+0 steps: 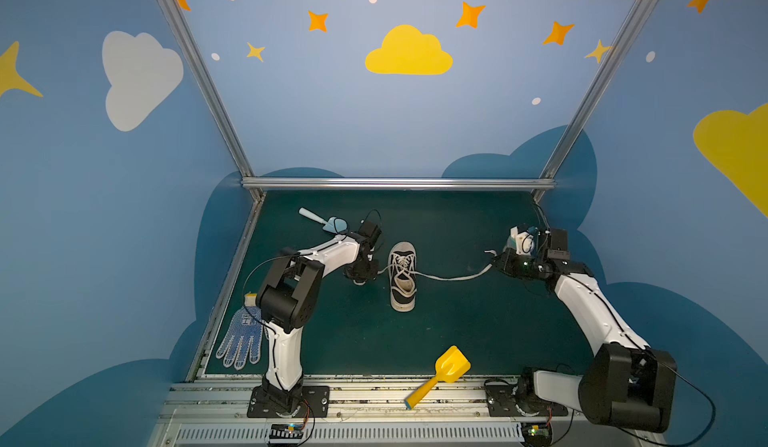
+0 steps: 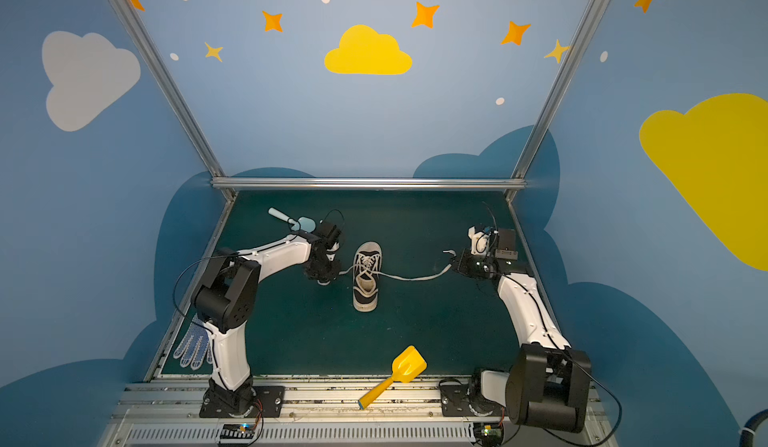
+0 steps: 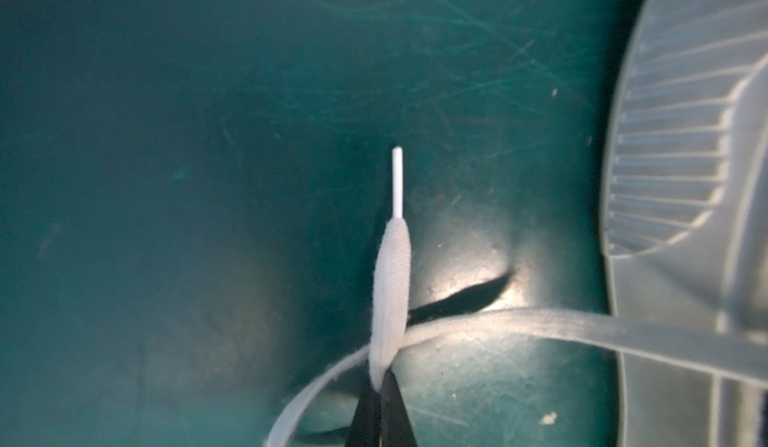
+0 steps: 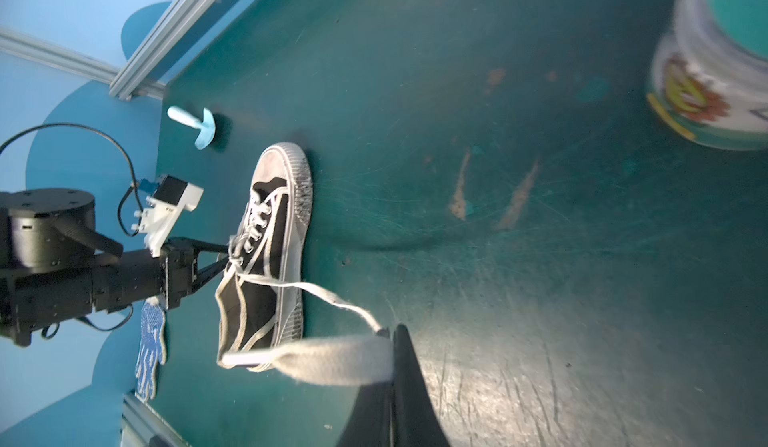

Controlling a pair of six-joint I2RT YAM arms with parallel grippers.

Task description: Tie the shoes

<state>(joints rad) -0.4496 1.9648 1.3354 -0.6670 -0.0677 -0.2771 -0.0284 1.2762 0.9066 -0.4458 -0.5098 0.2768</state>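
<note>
left claw (image 3: 380,389) was pressed together on the left lace (image 3: 392,283) close to its end, with the white tip poking out past the black fingers (image 3: 363,420). in both top views it sat low over the green surface (image 1: 457,332), just beside the left side of the black sneaker (image 1: 402,283). right claw (image 4: 394,335) pinched the right lace (image 4: 332,359), which ran in a shallow curve from the eyelets toward the right edge. the sneaker stood upright on its white sole around the middle of the surface, toe toward the far edge, laces not yet tied. a blue scoop (image 1: 328,221) lay near the far left corner. a dotted glove (image 1: 241,339) lay at the left edge, a yellow shovel (image 1: 444,372) lay across the near edge, and a printed tub (image 4: 715,71) stood near the far right corner.
</note>
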